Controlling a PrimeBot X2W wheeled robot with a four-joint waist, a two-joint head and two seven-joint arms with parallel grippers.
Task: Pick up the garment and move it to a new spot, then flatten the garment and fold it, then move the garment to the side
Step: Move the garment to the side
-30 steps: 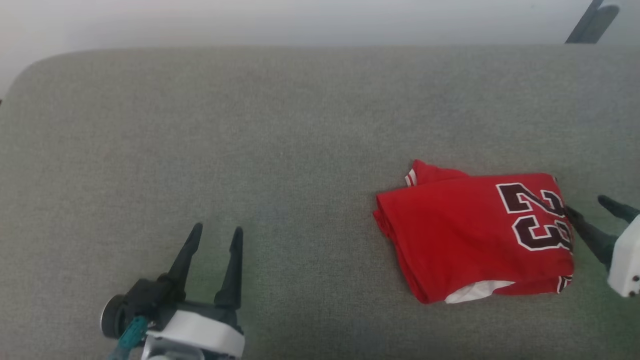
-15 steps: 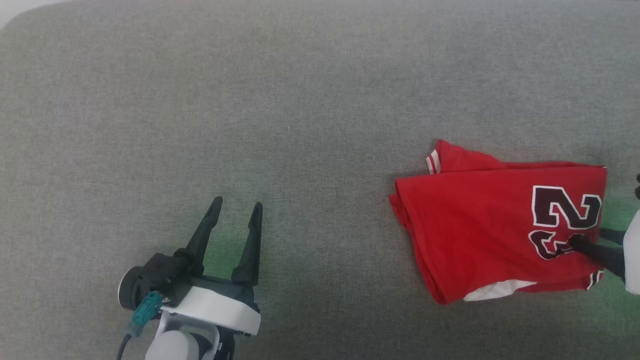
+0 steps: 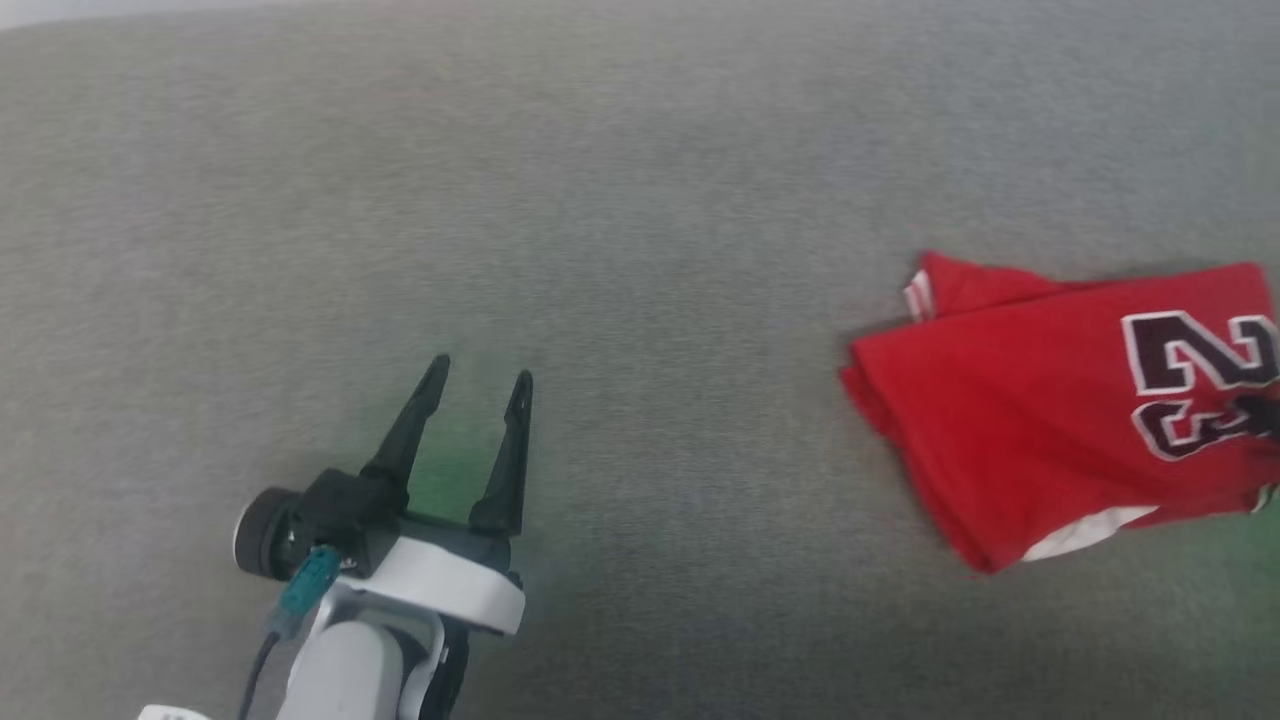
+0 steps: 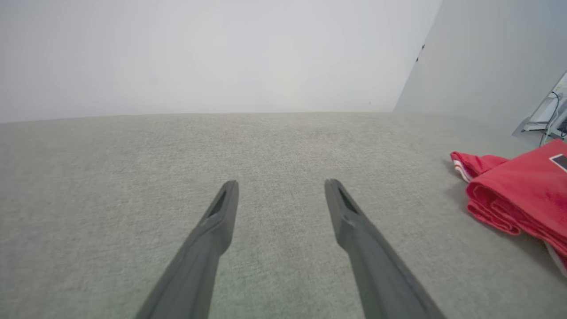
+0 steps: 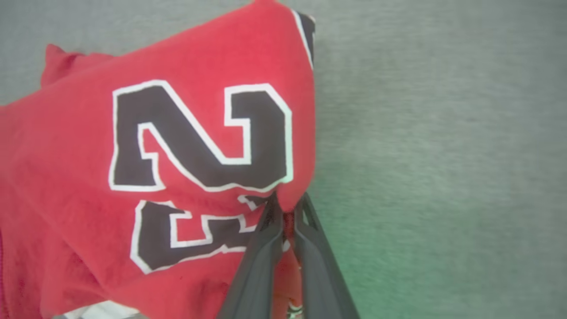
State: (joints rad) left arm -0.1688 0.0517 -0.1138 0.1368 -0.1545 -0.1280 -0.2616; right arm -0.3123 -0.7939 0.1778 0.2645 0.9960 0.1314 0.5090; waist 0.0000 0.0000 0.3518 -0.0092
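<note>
COUNT | red soft-fabric jersey garment [image 3: 1050,420]: 1 | black white-outlined numerals [image 5: 186,141] on the garment: 2 | grey fabric-covered table [image 3: 640,200] under the garment: 1 | grippers: 2, left gripper [image 3: 481,369] and right gripper [image 5: 289,199] | long dark tapered fingers [image 4: 219,212]: 2 per gripper, 4 in all

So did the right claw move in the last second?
Yes. Against the shirt, the right claw went from beside its numbered edge onto it, now pinching the fabric.

A grey fabric surface [image 3: 640,200] carries one red jersey [image 3: 1030,420], folded, lying on its right side.
</note>
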